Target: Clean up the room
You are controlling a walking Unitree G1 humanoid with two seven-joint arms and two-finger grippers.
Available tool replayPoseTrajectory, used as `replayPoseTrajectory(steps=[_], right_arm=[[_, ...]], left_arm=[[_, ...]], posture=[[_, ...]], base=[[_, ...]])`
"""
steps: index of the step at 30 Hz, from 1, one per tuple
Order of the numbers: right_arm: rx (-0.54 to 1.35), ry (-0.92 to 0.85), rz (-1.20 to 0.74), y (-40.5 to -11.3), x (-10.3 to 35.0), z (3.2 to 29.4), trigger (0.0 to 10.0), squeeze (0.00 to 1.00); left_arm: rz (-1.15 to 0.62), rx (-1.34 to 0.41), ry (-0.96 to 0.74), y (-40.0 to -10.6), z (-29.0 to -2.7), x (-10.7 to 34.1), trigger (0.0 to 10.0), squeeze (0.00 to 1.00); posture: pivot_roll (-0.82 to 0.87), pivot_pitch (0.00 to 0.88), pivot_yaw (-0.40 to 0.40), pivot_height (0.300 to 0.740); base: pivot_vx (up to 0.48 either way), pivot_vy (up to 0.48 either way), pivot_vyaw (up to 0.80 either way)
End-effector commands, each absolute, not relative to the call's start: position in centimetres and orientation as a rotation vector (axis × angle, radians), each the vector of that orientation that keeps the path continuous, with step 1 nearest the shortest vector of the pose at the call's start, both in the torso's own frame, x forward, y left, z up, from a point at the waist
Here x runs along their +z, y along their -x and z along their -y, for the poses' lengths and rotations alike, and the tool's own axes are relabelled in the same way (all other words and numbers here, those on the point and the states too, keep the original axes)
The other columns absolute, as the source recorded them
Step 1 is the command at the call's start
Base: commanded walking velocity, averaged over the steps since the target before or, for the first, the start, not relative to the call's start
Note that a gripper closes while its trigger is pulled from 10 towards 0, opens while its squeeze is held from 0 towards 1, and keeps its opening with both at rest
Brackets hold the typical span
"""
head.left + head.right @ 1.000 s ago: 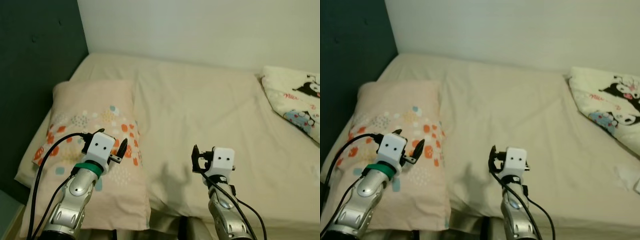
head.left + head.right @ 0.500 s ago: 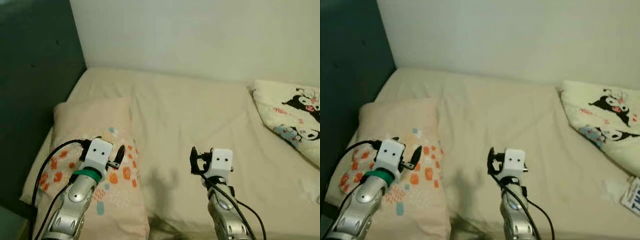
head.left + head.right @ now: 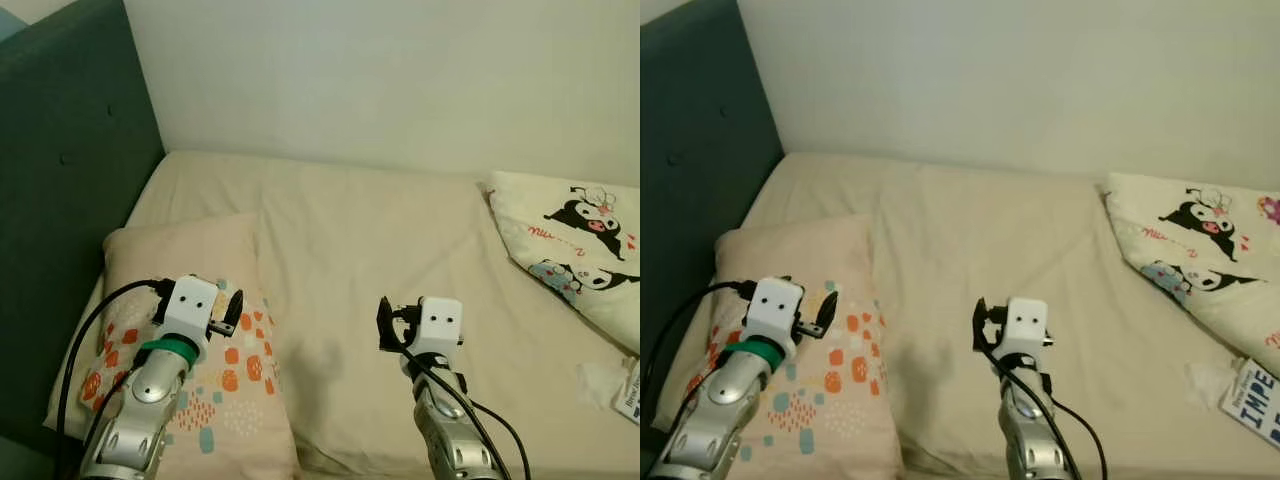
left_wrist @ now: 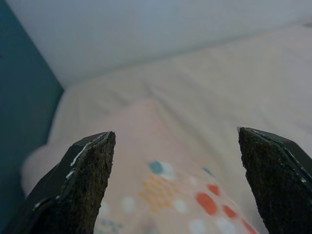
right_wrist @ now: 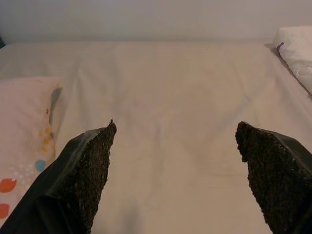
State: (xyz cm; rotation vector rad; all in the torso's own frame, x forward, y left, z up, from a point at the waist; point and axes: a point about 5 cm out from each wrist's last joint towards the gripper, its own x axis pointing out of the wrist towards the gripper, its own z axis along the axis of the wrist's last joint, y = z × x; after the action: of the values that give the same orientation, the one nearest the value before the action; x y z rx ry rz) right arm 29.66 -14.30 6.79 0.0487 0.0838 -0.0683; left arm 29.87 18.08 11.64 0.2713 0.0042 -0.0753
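Observation:
A pink pillow [image 3: 215, 330] with coloured dots lies at the left end of a beige bed [image 3: 390, 240]. My left gripper [image 3: 215, 305] hovers open just above the pillow, nothing between its fingers [image 4: 78, 190]. My right gripper [image 3: 395, 325] hangs open over the bare sheet near the bed's front edge, its fingers [image 5: 83, 175] empty. A white blanket [image 3: 575, 245] with cartoon prints lies at the bed's right end. A white book with blue print [image 3: 1255, 400] lies at the right front edge, next to a crumpled white scrap [image 3: 1210, 378].
A dark teal headboard [image 3: 60, 200] rises at the left of the bed. A pale wall [image 3: 400, 80] runs behind it. The sheet between pillow and blanket is smooth.
The camera has tilted up and turned right, so the headboard, more blanket and the book come into sight. Both grippers stay open and have risen.

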Motion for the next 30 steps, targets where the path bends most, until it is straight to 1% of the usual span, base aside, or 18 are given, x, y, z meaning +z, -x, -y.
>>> replayPoseTrajectory(steps=[1,4,9,19,23,25,26,27,28,29,30], right_arm=[[-0.075,-0.056,-0.116,-29.3,6.1,14.3,10.0,0.00],[-0.077,-0.056,-0.117,-29.4,6.2,14.4,10.0,0.00],[-0.096,-0.057,-0.112,-29.5,6.3,14.6,10.0,0.00],[-0.105,-0.054,-0.112,-29.5,6.3,14.7,10.0,0.00],[-0.101,-0.052,-0.117,-29.4,6.1,14.7,10.0,0.00],[-0.094,-0.055,-0.142,-29.2,5.7,14.5,10.0,0.00],[-0.094,-0.055,-0.142,-29.2,5.7,14.5,10.0,0.00],[-0.095,-0.057,-0.164,-29.1,5.4,14.5,10.0,0.00],[-0.095,-0.057,-0.164,-29.1,5.4,14.5,10.0,0.00],[-0.097,-0.053,-0.189,-29.0,5.1,14.5,10.0,0.00],[-0.097,-0.053,-0.189,-29.0,5.1,14.5,10.0,0.00]], left_arm=[[0.024,-0.040,-0.276,-30.5,-19.2,12.8,10.0,0.00],[0.091,0.009,-0.292,-31.9,-20.6,15.3,10.0,0.00],[0.182,0.036,-0.320,-33.1,-21.3,18.5,10.0,0.00],[0.228,0.044,-0.355,-34.3,-22.1,20.6,10.0,0.00],[0.175,0.009,-0.359,-34.0,-21.5,19.0,10.0,0.00],[0.059,-0.049,-0.346,-33.1,-20.4,15.8,10.0,0.00],[0.059,-0.049,-0.346,-33.1,-20.4,15.8,10.0,0.00],[-0.014,-0.078,-0.325,-32.6,-19.8,14.0,10.0,0.00],[-0.014,-0.078,-0.325,-32.6,-19.8,14.0,10.0,0.00],[-0.072,-0.118,-0.314,-31.9,-19.0,12.3,10.0,0.00],[-0.072,-0.118,-0.314,-31.9,-19.0,12.3,10.0,0.00]], posture=[[0.11,0.000,-0.021,0.740],[0.11,0.000,-0.021,0.740],[0.11,0.000,-0.011,0.740],[0.11,0.000,-0.005,0.740],[0.11,0.000,-0.005,0.740],[0.11,0.000,-0.005,0.740],[0.11,0.000,-0.005,0.740],[0.12,0.000,-0.015,0.740],[0.12,0.000,-0.015,0.740],[0.12,0.000,-0.015,0.740],[0.12,0.000,-0.015,0.740]], base=[[0.000,0.000,0.00],[0.000,0.000,0.00],[0.000,0.000,0.00],[0.000,0.000,0.00],[0.000,0.000,0.00],[0.000,0.000,0.00],[0.000,0.000,0.00],[0.000,0.000,0.00],[0.000,0.000,0.00],[0.000,0.000,0.00],[0.000,0.000,0.00]])
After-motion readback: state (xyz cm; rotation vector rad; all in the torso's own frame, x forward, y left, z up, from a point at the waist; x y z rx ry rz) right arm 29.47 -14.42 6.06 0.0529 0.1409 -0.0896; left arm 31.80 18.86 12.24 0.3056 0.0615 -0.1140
